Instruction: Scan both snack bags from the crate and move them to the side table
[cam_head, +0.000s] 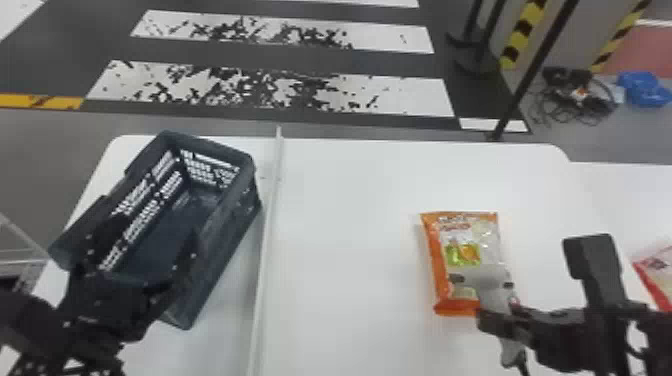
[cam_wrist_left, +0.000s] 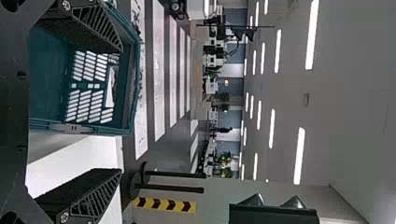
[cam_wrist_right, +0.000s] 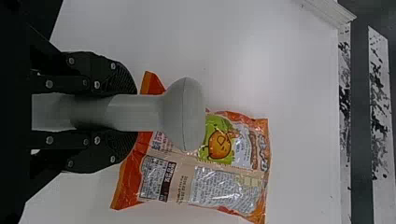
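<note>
"Orange-and-clear plastic snack bag (cam_head: 467, 255), flat on white table (cam_head: 350, 250). Handling?"

"Likely light, soft, slick, crushable. Pinch gently across the middle. Same for red-edged plastic bag (cam_head: 659, 272), far right."

"Arms?"

"Left gripper (cam_wrist_left: 122, 111) at dark slatted plastic crate (cam_head: 220, 245), fingers spread, empty. Right gripper (cam_wrist_right: 123, 112) clamped on grey plastic scanner (cam_wrist_right: 182, 114), above orange bag."

Crate (cam_head: 224, 252) left of snack bags (cam_head: 462, 254)

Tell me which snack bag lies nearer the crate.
The orange-edged snack bag, partly behind the grey scanner; the red-edged bag lies farther right.
</note>
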